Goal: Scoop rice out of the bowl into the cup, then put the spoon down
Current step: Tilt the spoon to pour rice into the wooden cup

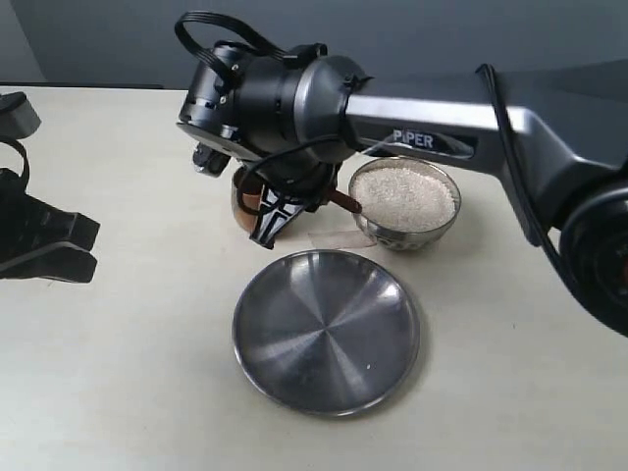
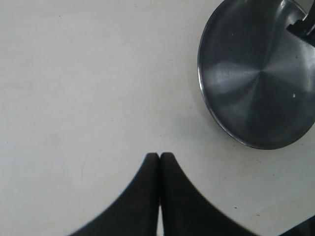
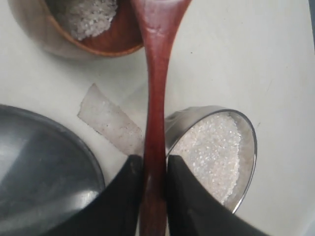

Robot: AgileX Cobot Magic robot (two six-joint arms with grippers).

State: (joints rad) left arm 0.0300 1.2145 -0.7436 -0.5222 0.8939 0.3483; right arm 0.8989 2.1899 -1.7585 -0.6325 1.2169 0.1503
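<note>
1. Steel plate (image 1: 326, 332) lies nearest you.
2. Only your right wrist view shows rice (image 3: 86, 17) inside the cup (image 3: 106, 46).
3. Right claw (image 3: 154, 161) clamps the spoon (image 3: 156, 73), head end at the cup's rim; left claw (image 2: 159, 156) pressed together, empty.

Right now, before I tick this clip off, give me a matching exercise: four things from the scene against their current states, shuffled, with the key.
Things:
1. spoon
2. cup
3. bowl
4. left pincer

States:
A. shut, holding nothing
B. nearly full of rice
C. a little rice at the bottom
D. clamped in the right pincer

Pairs: 1-D, 2-C, 3-B, 4-A.
</note>
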